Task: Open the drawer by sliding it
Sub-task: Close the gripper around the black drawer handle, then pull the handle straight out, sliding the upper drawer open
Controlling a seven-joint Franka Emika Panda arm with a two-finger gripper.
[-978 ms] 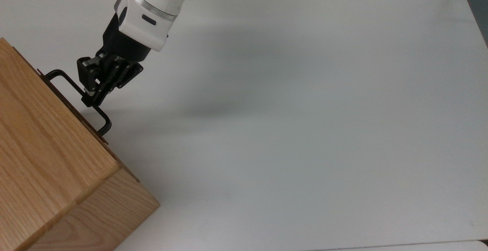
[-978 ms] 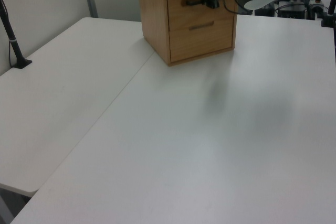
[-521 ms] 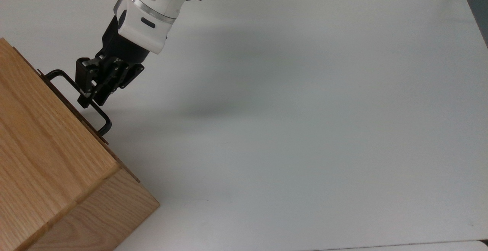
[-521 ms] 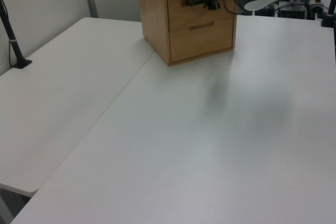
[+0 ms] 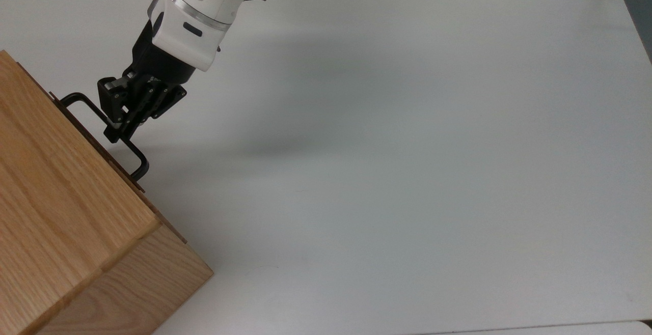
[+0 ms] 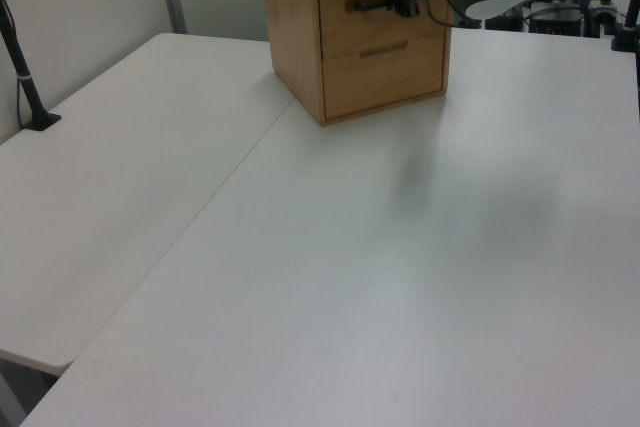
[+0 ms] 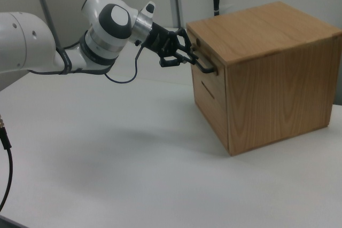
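Note:
An oak cabinet point(image 5: 61, 213) stands at the top view's left edge. The drawer point(image 6: 378, 22) is its upper one and sits flush with the cabinet front, with a black U-shaped handle point(image 5: 138, 161) sticking out. My gripper point(image 5: 114, 133) is on the middle of the handle bar, one finger above it and one below, shut on it. From the side, the right view has the gripper point(image 7: 191, 57) converging on the handle point(image 7: 207, 68). In the left view the gripper point(image 6: 404, 3) is at the handle point(image 6: 362, 4).
A second drawer point(image 6: 385, 65) sits below the first. The white table point(image 5: 397, 162) stretches wide to the top view's right of the cabinet. A black clamp post point(image 6: 25, 82) stands at the left view's left edge.
The gripper has shifted a little along the handle bar toward the top view's left. The drawer and cabinet have not moved.

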